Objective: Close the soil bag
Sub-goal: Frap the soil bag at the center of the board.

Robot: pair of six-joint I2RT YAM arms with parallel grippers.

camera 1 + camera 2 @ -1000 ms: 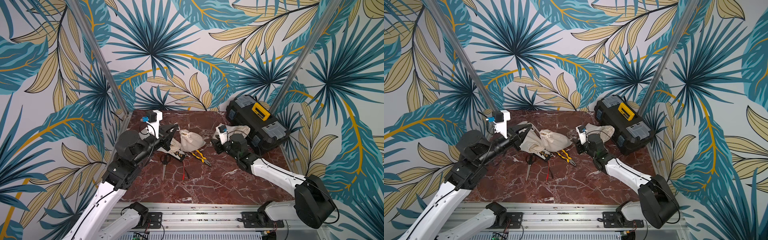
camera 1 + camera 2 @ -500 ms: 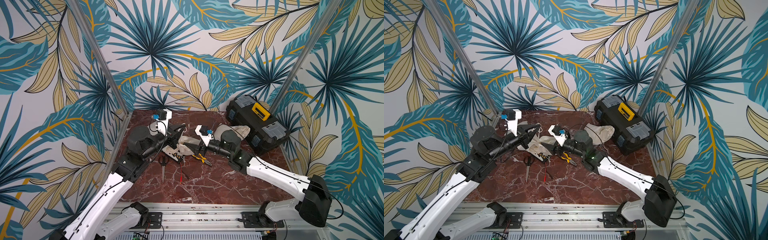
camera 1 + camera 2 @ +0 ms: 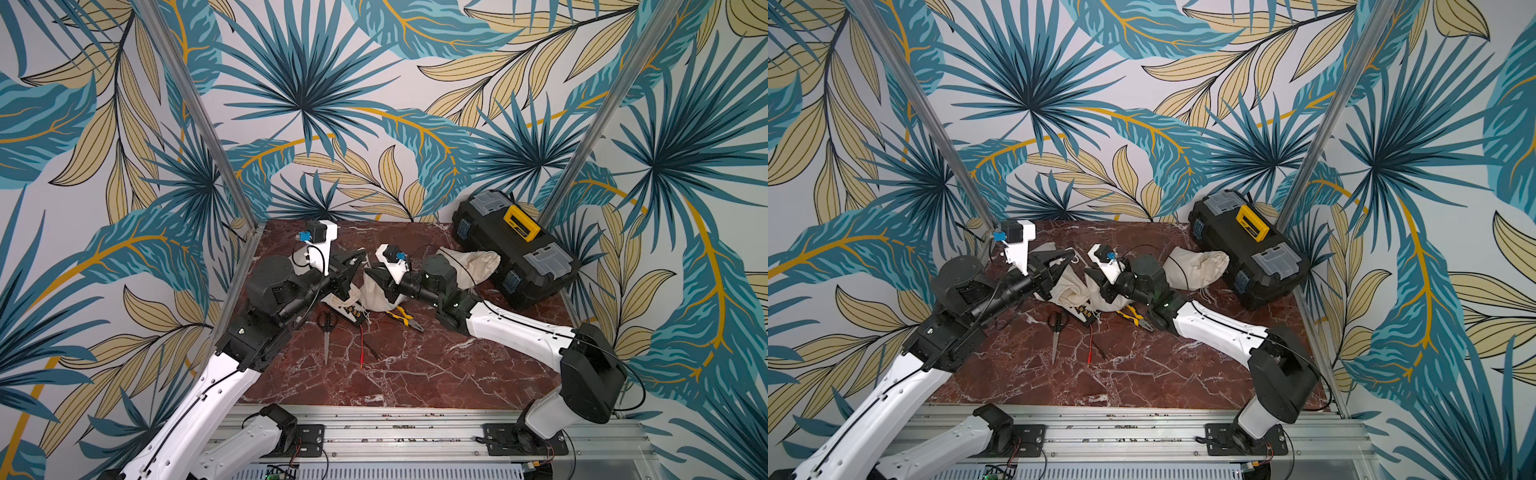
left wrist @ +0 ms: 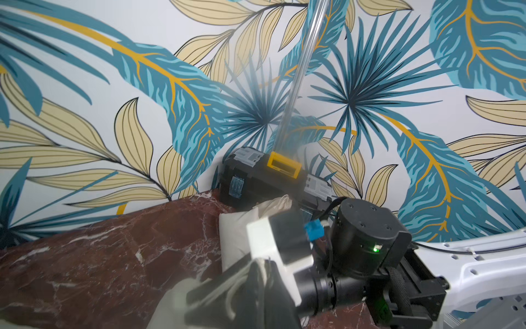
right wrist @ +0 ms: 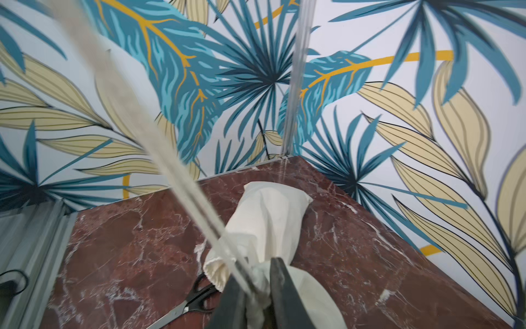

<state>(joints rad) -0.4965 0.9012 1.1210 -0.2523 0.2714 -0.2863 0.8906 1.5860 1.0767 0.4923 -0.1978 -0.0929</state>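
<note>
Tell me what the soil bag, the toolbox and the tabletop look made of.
Soil bag: cream cloth, matte, likely cotton; it creases and bunches softly.
Toolbox: hard black plastic, dull sheen, moulded form, yellow handle.
Tabletop: red-brown with white veins, semi-glossy; marble or a marble-print laminate, cannot tell.

Near half of the table (image 3: 415, 374) is bare marble, so I've got plenty of room to swing through there. The middle's crowded though: scissors (image 3: 326, 332), red leads (image 3: 361, 345) and pliers (image 3: 405, 316) lie just in front of the soil bag (image 3: 372, 293). The far right corner's blocked by the toolbox (image 3: 515, 249), with a second cloth bag (image 3: 478, 262) right beside it.
</note>
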